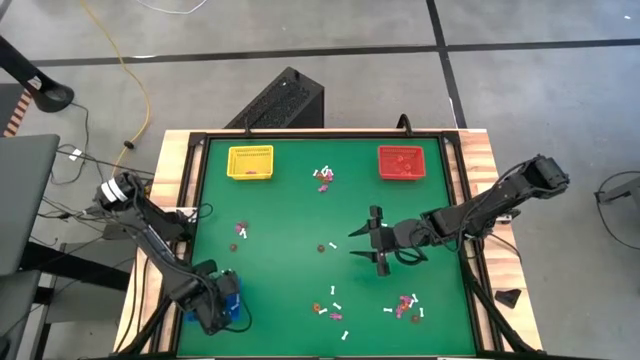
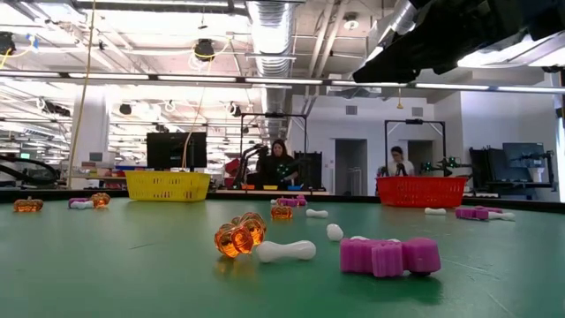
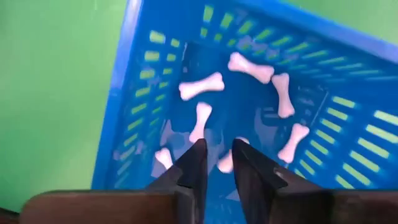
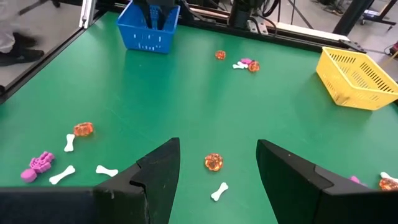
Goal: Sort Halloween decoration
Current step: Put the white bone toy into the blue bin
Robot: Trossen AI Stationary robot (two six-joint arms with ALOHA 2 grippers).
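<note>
**Blue Tray Partly Hidden by Left Arm**

The blue tray [image 1: 228,296] is largely covered by the left gripper [image 3: 216,163]; its fingers are slightly parted, holding nothing, above white bones [image 3: 201,86] lying at mixed angles. The right gripper [image 1: 366,243], spread wide and empty, is held over the green surface [image 1: 290,215] near scattered trinkets [image 1: 405,306].

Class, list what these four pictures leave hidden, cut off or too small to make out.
- Blue tray: high view, the left gripper covers its contents.
- Red tray contents: high view too small; low view, wall hides them.
- Right gripper: low view, cut off by the top edge.
- Bone: left wrist view, partly behind the fingers.
</note>
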